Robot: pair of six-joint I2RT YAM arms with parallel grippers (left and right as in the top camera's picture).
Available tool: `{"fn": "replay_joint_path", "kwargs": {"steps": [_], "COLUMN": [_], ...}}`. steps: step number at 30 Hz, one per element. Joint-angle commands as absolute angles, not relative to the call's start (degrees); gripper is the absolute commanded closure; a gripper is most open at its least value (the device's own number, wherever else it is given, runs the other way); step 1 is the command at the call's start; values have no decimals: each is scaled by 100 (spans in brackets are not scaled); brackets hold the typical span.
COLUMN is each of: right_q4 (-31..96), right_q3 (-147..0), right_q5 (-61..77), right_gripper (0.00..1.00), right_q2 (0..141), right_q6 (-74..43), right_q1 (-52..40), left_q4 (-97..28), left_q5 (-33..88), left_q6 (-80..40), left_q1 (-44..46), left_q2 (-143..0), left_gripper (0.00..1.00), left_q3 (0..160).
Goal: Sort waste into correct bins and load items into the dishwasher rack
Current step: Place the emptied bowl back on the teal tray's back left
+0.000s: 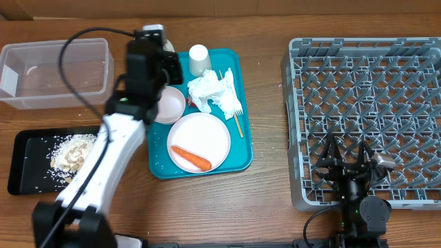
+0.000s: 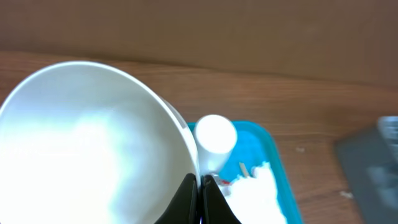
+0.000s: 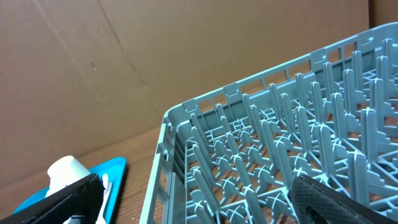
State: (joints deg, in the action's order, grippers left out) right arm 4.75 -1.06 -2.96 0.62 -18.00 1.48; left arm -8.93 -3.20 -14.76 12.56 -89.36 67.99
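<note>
1. Bowl (image 2: 93, 143) fills the left wrist view; left gripper (image 2: 199, 196) is clamped on its rim, at the teal tray's (image 1: 238, 155) left edge;
2. Right gripper (image 1: 348, 162) spread wide, empty, above the rack's (image 1: 365, 69) near half;
3. Carrot (image 1: 191, 158) lies on the plate (image 1: 207, 131); napkin (image 1: 215, 91) and cup (image 1: 199, 58) beyond it on the teal tray.

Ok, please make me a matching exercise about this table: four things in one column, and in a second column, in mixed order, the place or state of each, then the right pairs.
Column one
1. orange carrot
2. beige food scraps
3. small white round bowl
4. right end effector

Column two
A. rim pinched in the shut left end effector
B. open, above the large grey plastic rack
C. in the shallow black rectangular tray
D. on the round white plate

Pairs: 1-D, 2-C, 3-A, 4-B
</note>
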Motion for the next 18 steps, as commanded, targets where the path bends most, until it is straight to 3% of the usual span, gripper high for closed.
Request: {"fn": "replay_joint_path", "kwargs": {"steps": [1, 18], "right_q4": [447, 447], "right_q3": [-45, -45], "right_q5": [-290, -290], "right_gripper": [0, 0], "right_q2": [16, 16], "right_q6": [-1756, -1756], "right_q1": [163, 163], "left_q4": [-615, 8], "left_q5": [-1529, -1686], "left_q6": [-1188, -1181], "left_q1": [1415, 1450], "left_q2": [-9419, -10798], "left_gripper": [96, 96], "left_q3": [6879, 6879]}}
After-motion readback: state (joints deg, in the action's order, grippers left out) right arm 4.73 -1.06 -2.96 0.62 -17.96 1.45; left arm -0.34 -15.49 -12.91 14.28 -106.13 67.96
